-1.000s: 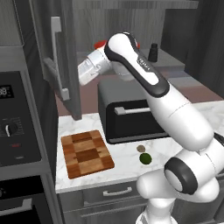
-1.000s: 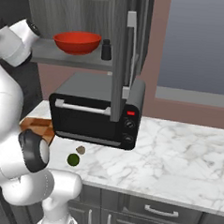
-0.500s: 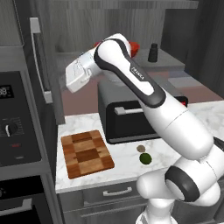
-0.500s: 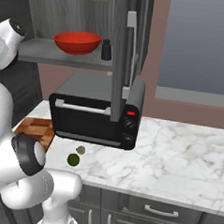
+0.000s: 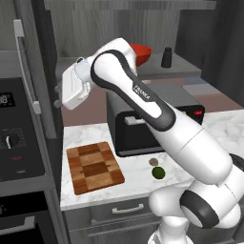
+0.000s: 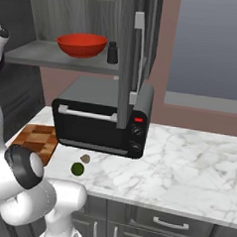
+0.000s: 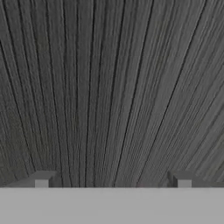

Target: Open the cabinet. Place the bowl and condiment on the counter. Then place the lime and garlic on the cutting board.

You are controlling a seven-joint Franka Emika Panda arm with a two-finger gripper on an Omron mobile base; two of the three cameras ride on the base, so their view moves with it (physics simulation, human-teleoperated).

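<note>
My gripper (image 7: pixel 112 180) stands spread wide and empty against the dark wood-grain cabinet (image 6: pixel 127 56) door, while the red bowl (image 6: pixel 81 44) and the dark condiment bottle (image 6: pixel 112 53) sit on the shelf above the toaster oven (image 6: pixel 103 122), and the lime (image 5: pixel 158 172) and garlic (image 5: pixel 153 162) lie on the marble counter (image 6: pixel 187 159) beside the chequered cutting board (image 5: pixel 94 167).

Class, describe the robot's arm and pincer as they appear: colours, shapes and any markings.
The arm has glossy white rounded segments joined by dark grey bands, with small white lettering printed on one link. A boxy white hand carries the pincer, whose two fingertips are small, squarish and grey.
</note>
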